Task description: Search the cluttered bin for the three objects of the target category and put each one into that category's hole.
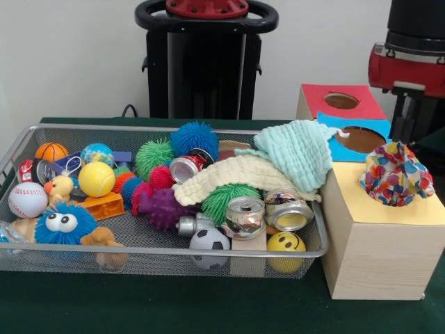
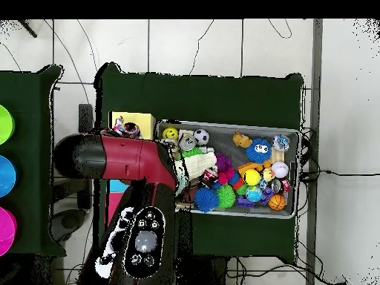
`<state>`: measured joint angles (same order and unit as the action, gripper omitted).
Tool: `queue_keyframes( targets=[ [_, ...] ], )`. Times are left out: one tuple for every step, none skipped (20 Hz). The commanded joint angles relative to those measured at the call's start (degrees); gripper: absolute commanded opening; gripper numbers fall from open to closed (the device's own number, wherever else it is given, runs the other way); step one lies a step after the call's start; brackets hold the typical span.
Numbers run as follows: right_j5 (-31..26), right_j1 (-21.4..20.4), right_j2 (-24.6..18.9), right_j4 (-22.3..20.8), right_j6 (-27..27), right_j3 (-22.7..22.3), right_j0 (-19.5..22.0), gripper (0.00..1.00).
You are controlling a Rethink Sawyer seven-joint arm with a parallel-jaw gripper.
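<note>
Bin (image 1: 28,132) left of three boxes — dotted cloth (image 1: 396,174) atop nearest box (image 1: 382,243), knit cloths (image 1: 292,156) on bin's clutter

A plain white painted wall (image 1: 69,56) fills the space behind the counter (image 1: 174,306), which is covered in dark green cloth. In the overhead view the counter stands on a floor of large pale grey tiles (image 2: 193,44) with dark grout lines, and thin black cables (image 2: 334,174) trail across the tiles beside it. A second dark green surface (image 2: 26,148) lies just beside the counter, carrying three round discs at its outer edge: lime green (image 2: 4,125), bright blue (image 2: 5,176) and magenta (image 2: 4,231). Lighting is even and soft.
</note>
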<state>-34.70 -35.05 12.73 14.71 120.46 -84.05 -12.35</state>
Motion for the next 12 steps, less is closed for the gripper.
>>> queue_keyframes(
  targets=[
    [3.53, 3.94, -0.50, -0.33, 11.36, -2.64, 0.83, 0.00],
    [3.78, 4.24, -0.37, -0.36, 11.41, -2.44, 0.76, 0.00],
    [4.02, 4.54, -0.24, -0.39, 11.45, -2.24, 0.70, 0.00],
    [4.77, 5.31, -0.12, -0.36, 11.62, -1.69, 0.69, 0.00],
    [5.43, 5.66, -0.08, -0.33, 11.68, -1.66, 0.69, 0.00],
    [6.21, 6.42, 0.17, -0.29, 11.96, -1.06, 0.63, 0.00],
    [6.55, 6.72, 0.28, -0.21, 11.98, -0.83, 0.71, 0.00],
    [6.75, 7.27, 0.45, -0.27, 11.83, -0.21, 0.75, 0.00],
    [7.01, 7.48, 0.31, -0.20, 11.60, -0.09, 0.89, 0.00],
    [7.28, 7.70, 0.18, -0.12, 11.38, 0.03, 1.03, 0.00],
    [7.64, 7.78, -0.15, -0.04, 11.05, -0.13, 1.21, 0.00],
    [8.01, 7.86, -0.48, 0.05, 10.73, -0.29, 1.38, 0.00]
  ],
)
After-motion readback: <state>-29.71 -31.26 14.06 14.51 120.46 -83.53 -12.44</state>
